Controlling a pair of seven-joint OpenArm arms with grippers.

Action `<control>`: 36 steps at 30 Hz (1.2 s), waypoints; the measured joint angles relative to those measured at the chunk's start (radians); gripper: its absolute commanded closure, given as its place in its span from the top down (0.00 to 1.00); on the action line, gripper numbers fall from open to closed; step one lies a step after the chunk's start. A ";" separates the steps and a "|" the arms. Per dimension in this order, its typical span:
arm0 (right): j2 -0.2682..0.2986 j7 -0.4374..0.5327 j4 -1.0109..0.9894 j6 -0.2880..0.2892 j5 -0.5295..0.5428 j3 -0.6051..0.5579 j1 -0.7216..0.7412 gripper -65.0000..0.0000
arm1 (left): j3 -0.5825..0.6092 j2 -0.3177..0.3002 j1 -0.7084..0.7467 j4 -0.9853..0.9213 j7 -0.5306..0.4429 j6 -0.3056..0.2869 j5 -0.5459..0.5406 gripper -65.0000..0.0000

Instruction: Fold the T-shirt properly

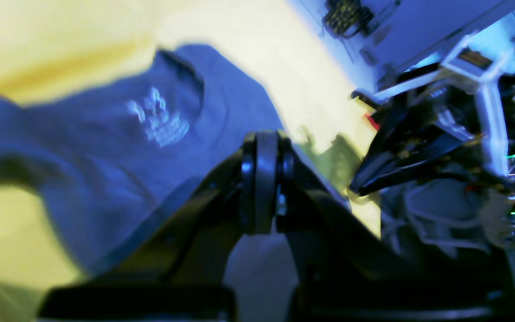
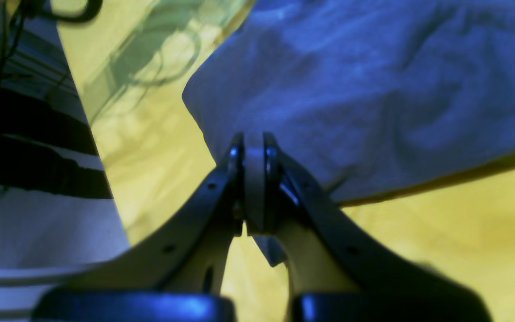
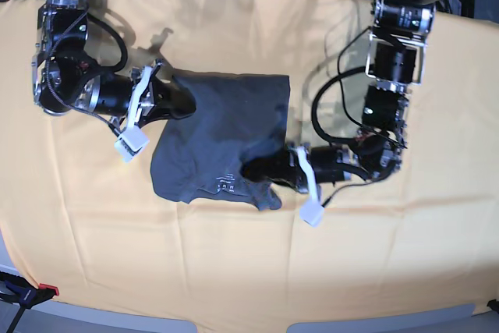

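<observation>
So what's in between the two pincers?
In the base view, only the rumpled dark blue-grey cotton T-shirt lies between the left pincer and right pincer; each is shut but empty.

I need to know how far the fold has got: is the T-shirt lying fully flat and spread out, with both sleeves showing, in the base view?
No, the T-shirt is lying in a flat, partly folded shape.

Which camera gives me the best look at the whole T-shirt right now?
The base view: it shows the whole T-shirt spread on the yellow cloth, with both grippers at its edges. The left wrist view shows only a blurred collar area with the pale label; the right wrist view shows just a broad part of the T-shirt.
</observation>
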 measured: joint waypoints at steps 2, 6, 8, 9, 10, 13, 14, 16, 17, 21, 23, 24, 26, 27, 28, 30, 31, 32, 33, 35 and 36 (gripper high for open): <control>-0.009 0.005 -0.001 0.000 -0.048 0.000 -0.039 0.00 | 0.000 0.023 0.049 -0.002 -0.095 0.000 0.164 0.00; -0.008 0.062 -0.003 0.000 -0.217 0.000 -0.090 0.00 | 0.002 0.025 0.134 -0.002 -0.386 -0.007 0.418 0.00; -0.004 0.075 -0.003 0.000 -0.301 0.000 -0.106 0.00 | 0.001 0.024 0.153 0.001 -0.436 -0.007 0.463 0.00; 0.001 0.076 -0.003 0.002 -0.345 0.000 -0.113 0.00 | 0.001 0.024 0.159 0.002 -0.436 -0.007 0.468 0.00; 0.011 0.076 -0.002 0.001 -0.350 0.000 -0.116 0.00 | 0.001 0.024 0.159 0.002 -0.428 -0.007 0.467 0.00; 0.034 0.074 0.011 0.000 -0.377 0.008 -0.111 0.00 | 0.001 0.013 0.156 0.017 -0.356 -0.007 0.382 0.00; 0.037 0.065 0.025 0.000 -0.386 0.015 -0.111 0.00 | 0.001 0.007 0.157 0.033 -0.327 0.000 0.338 0.00; 0.040 0.032 0.066 -0.020 -0.394 0.044 -0.117 0.00 | 0.001 -0.011 0.166 0.086 -0.264 0.006 0.269 0.00; 0.041 0.025 0.095 -0.027 -0.393 0.066 -0.119 0.00 | 0.001 -0.016 0.166 0.122 -0.215 0.005 0.229 0.00; 0.042 0.033 0.210 -0.052 -0.308 0.189 -0.111 0.00 | 0.000 -0.038 0.137 0.283 -0.028 0.002 0.079 0.00; 0.047 0.026 0.240 -0.049 -0.222 0.255 -0.111 0.00 | 0.001 -0.065 0.136 0.348 0.021 -0.002 0.027 0.00; 0.050 0.009 0.245 -0.044 -0.179 0.288 -0.111 0.00 | 0.001 -0.084 0.143 0.372 0.036 -0.002 0.011 0.00; 0.061 -0.031 0.246 -0.037 -0.069 0.357 -0.115 0.00 | -0.003 -0.131 0.164 0.404 0.067 0.000 -0.032 0.00; 0.064 -0.050 0.247 -0.037 -0.002 0.394 -0.119 0.00 | -0.010 -0.153 0.177 0.422 0.086 0.000 -0.059 0.00; 0.068 -0.067 0.247 -0.037 0.073 0.433 -0.127 0.00 | -0.020 -0.175 0.190 0.439 0.101 0.000 -0.100 0.00; 0.075 -0.123 0.247 -0.012 0.223 0.509 -0.154 0.00 | -0.046 -0.209 0.225 0.484 0.134 0.000 -0.198 0.00; 0.080 -0.161 0.247 0.001 0.284 0.541 -0.172 0.00 | -0.061 -0.224 0.247 0.510 0.155 0.000 -0.241 0.00; 0.084 -0.168 0.250 0.001 0.296 0.568 -0.190 0.00 | -0.080 -0.239 0.274 0.536 0.184 0.000 -0.279 0.00; 0.089 -0.174 0.250 0.000 0.278 0.591 -0.206 0.00 | -0.101 -0.254 0.304 0.565 0.206 -0.001 -0.293 0.00; 0.097 -0.174 0.252 0.000 0.276 0.627 -0.238 0.00 | -0.152 -0.290 0.366 0.629 0.249 -0.002 -0.281 0.00; 0.099 -0.171 0.253 0.001 0.280 0.645 -0.254 0.00 | -0.178 -0.308 0.394 0.672 0.251 0.000 -0.275 0.00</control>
